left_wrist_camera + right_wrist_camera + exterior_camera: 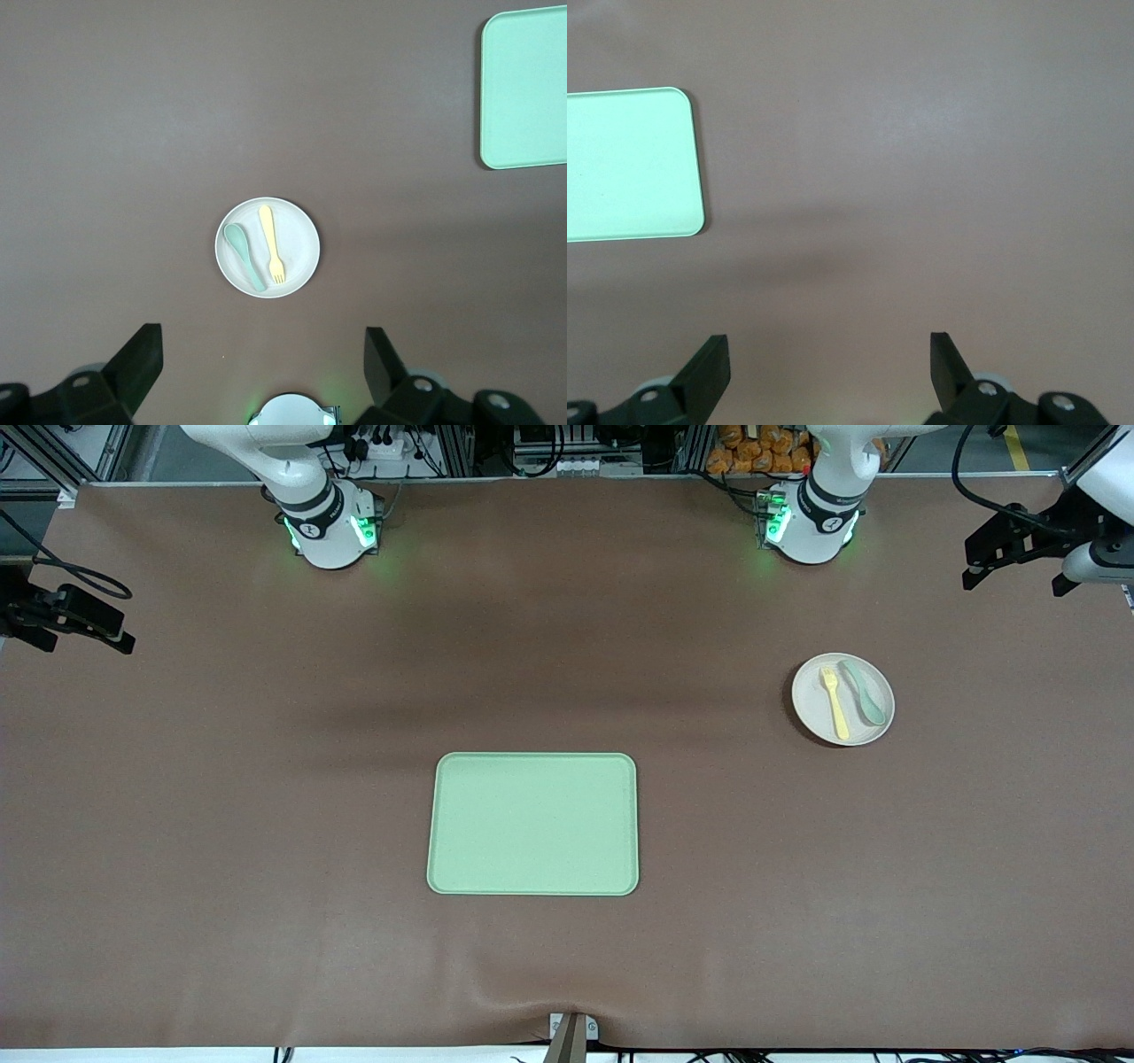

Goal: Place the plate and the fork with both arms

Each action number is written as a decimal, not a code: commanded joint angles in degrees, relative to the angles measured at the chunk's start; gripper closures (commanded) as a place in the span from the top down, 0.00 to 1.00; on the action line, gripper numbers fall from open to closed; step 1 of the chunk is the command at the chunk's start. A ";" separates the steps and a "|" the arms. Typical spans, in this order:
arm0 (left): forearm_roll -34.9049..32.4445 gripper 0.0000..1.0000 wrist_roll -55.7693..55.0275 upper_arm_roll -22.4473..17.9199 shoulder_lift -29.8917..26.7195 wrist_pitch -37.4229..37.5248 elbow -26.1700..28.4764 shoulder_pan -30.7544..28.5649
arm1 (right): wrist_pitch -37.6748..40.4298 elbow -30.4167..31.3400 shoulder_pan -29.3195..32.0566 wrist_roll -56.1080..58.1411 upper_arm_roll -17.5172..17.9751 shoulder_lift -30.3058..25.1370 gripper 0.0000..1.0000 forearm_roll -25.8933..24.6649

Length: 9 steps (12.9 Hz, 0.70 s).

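Evidently nothing had been picked up: the small round off-white plastic plate [842,699] sat flat on the brown table [266,824], toward the left arm's end from the rectangular light-green tray [532,824] and farther from the front camera than it. On the plate lay the pale-yellow plastic fork [834,703] and a grey-green plastic spoon [864,691], side by side and nearly parallel, so the rim kept both from sliding off. The tray lay bare at the table's middle, probably as the place where plate and fork were to go.

The left gripper [263,372] hung high in the air above the left arm's end of the table, its black fingers [142,354] spread wide and holding nothing; in its wrist view the plate sat squarely ahead between them, well below. The right gripper [830,372] hovered over bare table toward the right arm's end from the tray, fingers equally apart and empty, the plate well away from it. By my judgement the left arm was better placed for the plate.
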State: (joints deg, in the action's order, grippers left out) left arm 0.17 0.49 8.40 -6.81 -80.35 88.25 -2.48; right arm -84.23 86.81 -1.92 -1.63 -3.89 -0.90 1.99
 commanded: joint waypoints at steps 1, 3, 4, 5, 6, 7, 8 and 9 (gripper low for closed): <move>0.97 1.00 0.56 0.30 -1.10 0.64 0.61 -0.60 | 0.12 0.46 1.04 0.75 0.72 -0.41 1.00 0.65; 0.97 1.00 0.74 0.30 -1.10 0.64 0.70 -0.60 | 0.12 0.46 1.13 0.75 0.72 -0.41 1.00 0.65; 0.97 1.00 0.48 0.22 -1.01 0.72 0.61 -0.60 | 0.12 0.46 1.13 0.66 0.72 -0.41 1.00 0.74; 0.97 1.00 0.48 0.21 -1.18 0.73 0.79 -0.60 | 0.12 0.46 1.04 0.66 0.72 -0.41 1.00 0.74; 0.97 1.00 0.57 0.21 -1.18 1.16 0.79 -0.60 | 0.12 0.46 1.04 0.66 0.72 -0.41 1.00 0.74; 0.97 1.00 0.57 0.21 -1.18 1.25 0.79 -0.60 | 0.12 0.46 1.04 0.66 0.72 -0.41 1.00 0.74; 0.97 1.00 0.57 0.21 -1.18 1.34 0.87 -0.51 | 0.12 0.46 1.04 0.66 0.72 -0.41 1.00 0.65; 0.97 1.00 0.57 0.21 -1.27 1.34 0.96 -0.60 | 0.12 0.46 1.04 0.66 0.72 -0.41 1.00 0.74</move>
State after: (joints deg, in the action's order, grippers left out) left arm 0.17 0.57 8.40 -6.81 -79.55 88.32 -2.48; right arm -84.18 86.81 -1.92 -1.63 -3.89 -0.90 1.99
